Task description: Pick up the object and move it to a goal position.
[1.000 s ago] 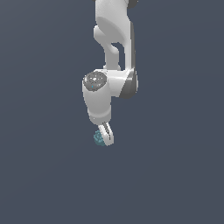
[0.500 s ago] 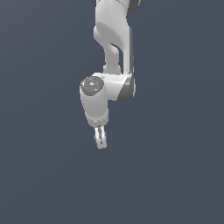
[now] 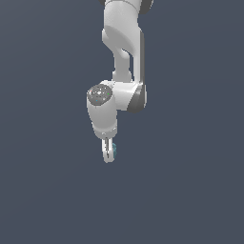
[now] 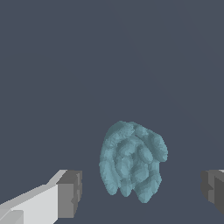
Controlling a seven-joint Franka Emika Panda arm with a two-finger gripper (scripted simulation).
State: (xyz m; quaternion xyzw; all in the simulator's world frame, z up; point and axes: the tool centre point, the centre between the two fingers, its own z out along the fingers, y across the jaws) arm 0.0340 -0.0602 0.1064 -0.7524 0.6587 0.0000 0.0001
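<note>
While the teal-blue object (image 4: 132, 162) sits between my two fingers in the wrist view, neither dark pad (image 4: 70, 194) touches it: a clear strip of grey ground shows on either side of the lump. It is a knobbly, rounded blob built of many small bulges, lying on a flat, plain slate-grey surface (image 4: 109, 61) that fills the rest of that picture. My jaws stand spread wide, released, with one white finger and its grey pad at one edge of the wrist view and the second pad (image 4: 213, 189) at the opposite edge, so the object lies nearer the middle of the gap than to either fingertip.

From the exterior view, only a sliver of the object (image 3: 114, 149) can be seen, a small teal patch peeking out at the exterior view's right of my gripper (image 3: 109, 153), low beside the fingertips. My fingers there line up almost one behind the other, so that view does not show the gap between them. Above them my white hand (image 3: 104, 119) points straight down, carrying the round grey-faced wrist joint (image 3: 99, 94), and the white arm (image 3: 125, 43) rises from it out of the picture's top edge. Whether the fingertips reach the ground cannot be told from either view. Around arm and object alike lies the same unbroken slate-grey.
</note>
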